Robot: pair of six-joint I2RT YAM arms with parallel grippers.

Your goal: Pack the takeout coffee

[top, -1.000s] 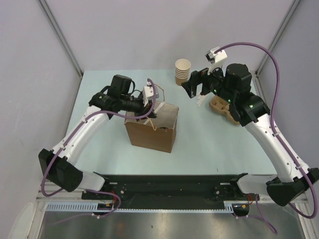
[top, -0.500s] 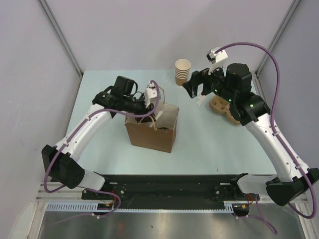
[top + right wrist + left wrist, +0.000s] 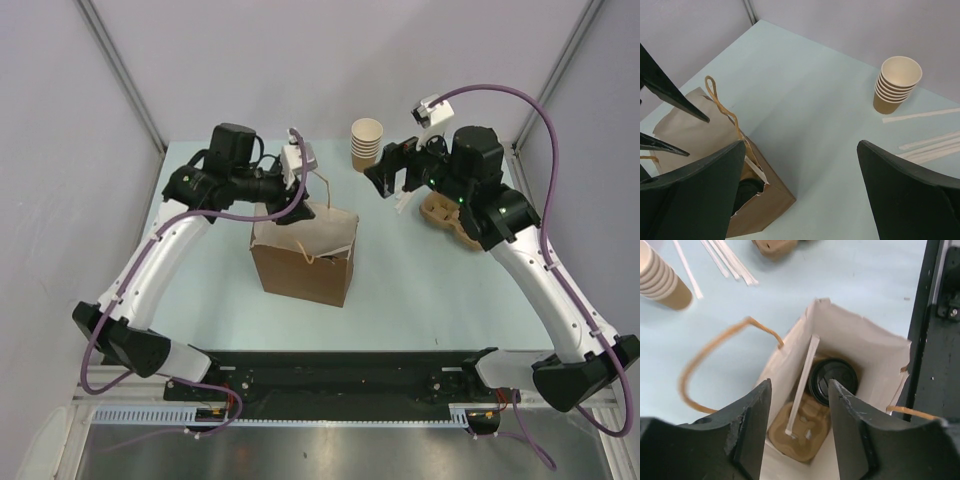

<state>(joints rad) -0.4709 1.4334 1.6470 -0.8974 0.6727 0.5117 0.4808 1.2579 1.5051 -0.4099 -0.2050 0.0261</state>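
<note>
The takeout coffee shows in the left wrist view as a black lid (image 3: pixel 834 381) deep inside the open brown paper bag (image 3: pixel 860 345). It stands beside a pulp cup tray (image 3: pixel 800 427) and a wrapped straw (image 3: pixel 802 390). The right wrist view shows only a dark shape (image 3: pixel 747 192) in the bag (image 3: pixel 765 200). My left gripper (image 3: pixel 799 390) is open and empty above the bag's mouth, and in the top view (image 3: pixel 298 195) it is over the bag's (image 3: pixel 300 265) back edge. My right gripper (image 3: pixel 393 180) is open and empty, held high to the bag's right (image 3: pixel 801 150).
A stack of lidless paper cups (image 3: pixel 367 143) stands at the back of the table (image 3: pixel 897 82). Wrapped straws (image 3: pixel 930 145) and a second pulp tray (image 3: pixel 440 212) lie under the right arm. A black rail (image 3: pixel 340 375) runs along the near edge.
My left gripper has lifted up and back out of the bag, empty and open. The bag stays upright. The right arm has not moved.
</note>
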